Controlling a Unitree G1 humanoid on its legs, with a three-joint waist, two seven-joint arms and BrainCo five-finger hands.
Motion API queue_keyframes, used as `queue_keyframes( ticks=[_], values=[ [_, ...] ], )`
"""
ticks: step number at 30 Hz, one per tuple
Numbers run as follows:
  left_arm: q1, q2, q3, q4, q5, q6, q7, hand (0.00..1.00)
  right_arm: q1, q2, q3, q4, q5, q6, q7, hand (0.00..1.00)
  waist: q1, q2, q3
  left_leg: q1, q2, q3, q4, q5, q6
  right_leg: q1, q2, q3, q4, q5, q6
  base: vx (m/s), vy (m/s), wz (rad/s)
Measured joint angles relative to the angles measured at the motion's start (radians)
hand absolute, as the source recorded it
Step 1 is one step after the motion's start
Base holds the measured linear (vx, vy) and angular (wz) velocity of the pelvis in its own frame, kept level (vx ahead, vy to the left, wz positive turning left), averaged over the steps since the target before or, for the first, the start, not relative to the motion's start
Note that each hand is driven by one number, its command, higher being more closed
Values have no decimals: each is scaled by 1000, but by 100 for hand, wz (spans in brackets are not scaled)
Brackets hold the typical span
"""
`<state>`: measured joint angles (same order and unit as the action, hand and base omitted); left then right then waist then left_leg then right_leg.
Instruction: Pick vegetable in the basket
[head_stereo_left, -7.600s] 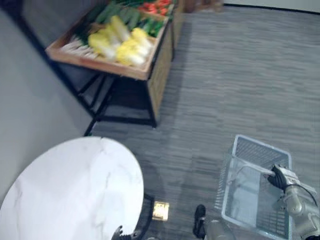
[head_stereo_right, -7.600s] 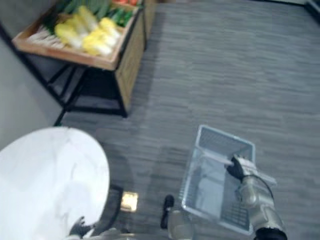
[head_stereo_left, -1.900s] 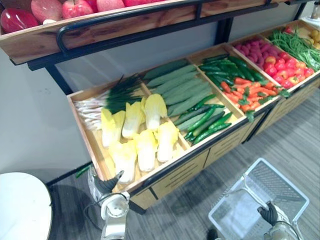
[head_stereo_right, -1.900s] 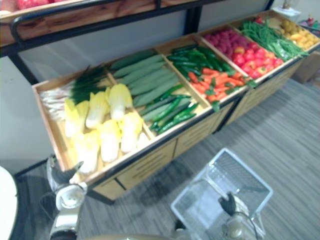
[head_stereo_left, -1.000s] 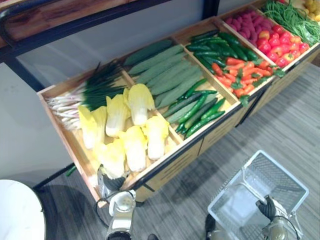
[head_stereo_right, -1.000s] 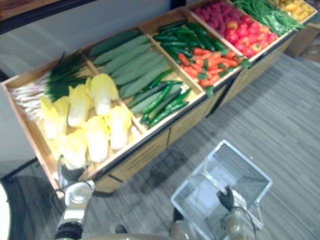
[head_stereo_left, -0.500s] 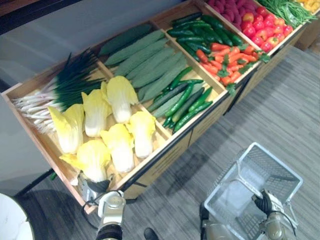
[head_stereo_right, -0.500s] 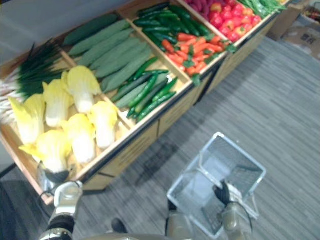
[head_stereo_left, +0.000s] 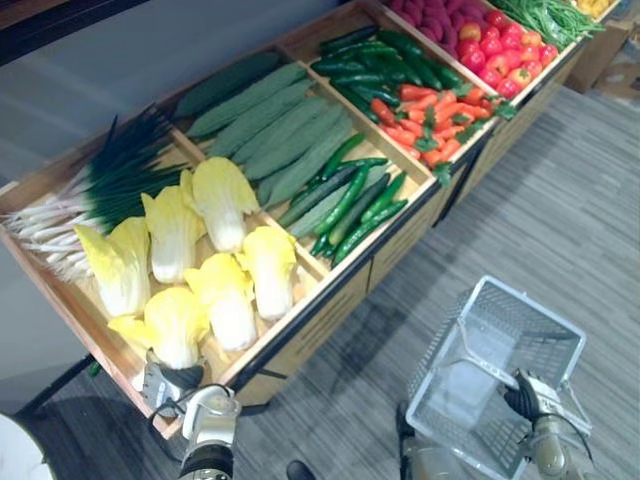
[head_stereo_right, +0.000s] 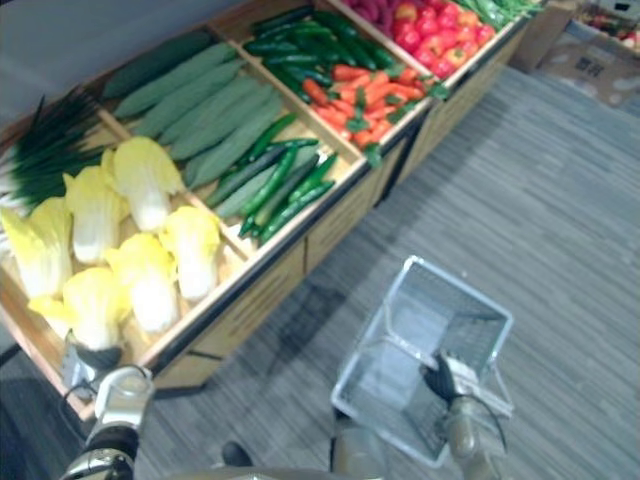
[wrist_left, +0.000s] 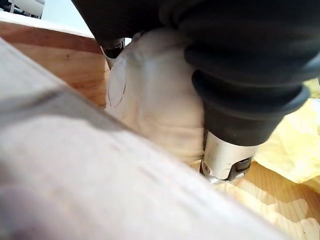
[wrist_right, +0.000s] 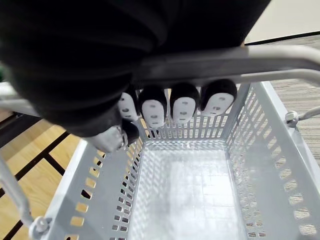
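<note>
The right hand (wrist_right: 150, 106) curls over the basket's grey handle (wrist_right: 280, 59). Its fingertips (wrist_right: 218, 99) hang in a row against the slotted end wall of the basket (wrist_right: 267, 167), with the thumb (wrist_right: 114, 140) tucked beside one side wall. A wooden panel (wrist_right: 27, 167) shows past that wall, and grey floor (wrist_right: 300, 95) past the other.

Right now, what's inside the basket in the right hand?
Nothing: the basket shows a bare perforated floor and walls, no vegetable. The right hand, curled round the handle, hides a strip of one wall.
</note>
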<state>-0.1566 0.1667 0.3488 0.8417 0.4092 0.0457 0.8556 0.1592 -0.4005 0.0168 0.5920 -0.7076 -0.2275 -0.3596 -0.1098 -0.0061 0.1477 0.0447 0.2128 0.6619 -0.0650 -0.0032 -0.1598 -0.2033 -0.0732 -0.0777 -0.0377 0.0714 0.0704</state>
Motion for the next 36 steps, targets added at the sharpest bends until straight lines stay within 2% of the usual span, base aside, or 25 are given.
queue_keyframes(
  ticks=[8, 13, 17, 19, 23, 25, 29, 33, 36],
  values=[
    [5, -11, -21, -27, -16, -9, -21, 100, 13, -7, -2, 2, -1, 9, 0, 100, -19, 11, -7, 25, -8, -29, -6, 0, 0, 50, -14, -35, -14, 5, 6, -18, -29, 12],
    [85, -103, -71, -236, -48, -21, -88, 100, 21, 26, -37, 9, -3, 42, 5, 100, -17, 11, -10, 28, -18, -80, -6, 1, 2, 85, -33, -81, -15, 5, 6, -6, -16, 28],
    [164, -168, -91, -440, -55, -44, -135, 100, 25, 78, -108, 16, -3, 60, 22, 100, -13, 22, -19, 26, -21, -126, -4, 5, 7, 108, -39, -117, -15, 4, 6, -36, -37, 25],
    [185, -172, -108, -496, -55, -52, -163, 100, 36, 86, -141, 16, -18, 74, 34, 100, 3, 34, -28, 25, -23, -145, -5, 8, 11, 119, -42, -135, -15, 3, 6, -55, -38, 26],
    [201, -184, -106, -558, -55, -66, -199, 100, 42, 86, -184, 56, -38, 93, 45, 100, 11, 48, -61, 10, -29, -192, -22, 25, 29, 123, -50, -177, -10, 0, 4, -82, -38, 30],
    [202, -185, -100, -569, -55, -66, -204, 100, 42, 86, -201, 69, -38, 94, 59, 100, 12, 47, -63, 9, -32, -210, -29, 32, 34, 130, -54, -194, -7, 0, 4, -69, -23, 34],
    [204, -185, -26, -598, -57, -66, -202, 100, 46, 88, -214, 113, -37, 96, 78, 100, 31, 26, -96, -4, -33, -239, -35, 44, 37, 136, -58, -220, -10, -2, 4, -48, -23, 20],
    [204, -183, 43, -659, -81, -64, -179, 100, 48, 96, -218, 134, -35, 101, 87, 100, 33, 5, -117, -17, -38, -267, -36, 53, 42, 143, -64, -246, -12, -1, 3, -12, -16, 20],
    [204, -182, 50, -722, -84, -63, -153, 100, 35, 96, -223, 161, -32, 97, 87, 100, 33, -2, -124, -24, -47, -285, -36, 57, 48, 145, -73, -253, -12, 2, 6, 5, 7, 16]
  ],
)
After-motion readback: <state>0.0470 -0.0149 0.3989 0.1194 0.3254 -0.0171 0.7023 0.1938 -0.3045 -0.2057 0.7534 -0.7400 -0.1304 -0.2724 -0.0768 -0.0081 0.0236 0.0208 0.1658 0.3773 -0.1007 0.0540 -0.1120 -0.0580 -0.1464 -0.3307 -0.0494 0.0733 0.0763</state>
